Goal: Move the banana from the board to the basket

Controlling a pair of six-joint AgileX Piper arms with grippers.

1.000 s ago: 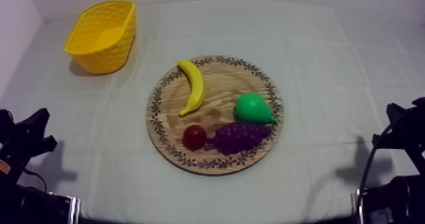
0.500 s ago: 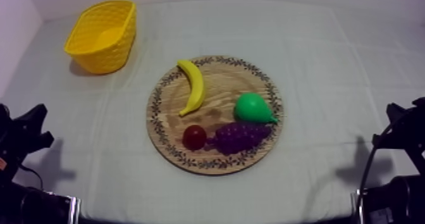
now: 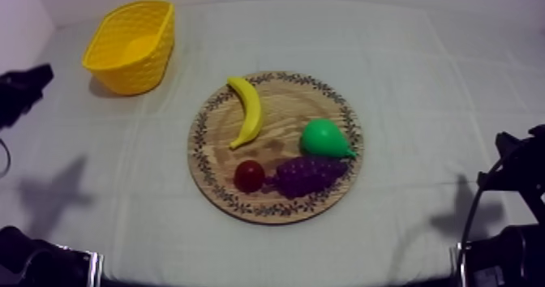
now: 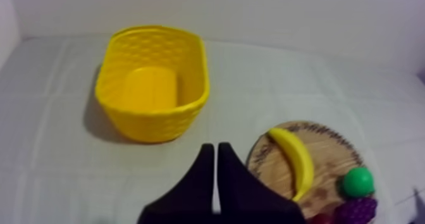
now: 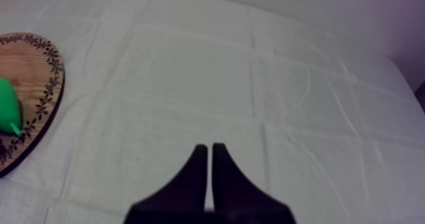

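Your left tool (image 4: pixel 216 148) has risen from the near edge of the surface (image 3: pixel 422 79) toward the basket (image 3: pixel 134 70) — closed together, holding nothing. Your right tool (image 5: pixel 209 149) is pressed together too, empty — the banana (image 3: pixel 247 110) lies on the board (image 3: pixel 285 104), untouched.

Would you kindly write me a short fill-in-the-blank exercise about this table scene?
1. The banana lies on the board, not in the ____ basket.
2. The pear is ____ in colour.
3. The left gripper, holding nothing, is ____ (open or shut).
Missing words: yellow; green; shut.
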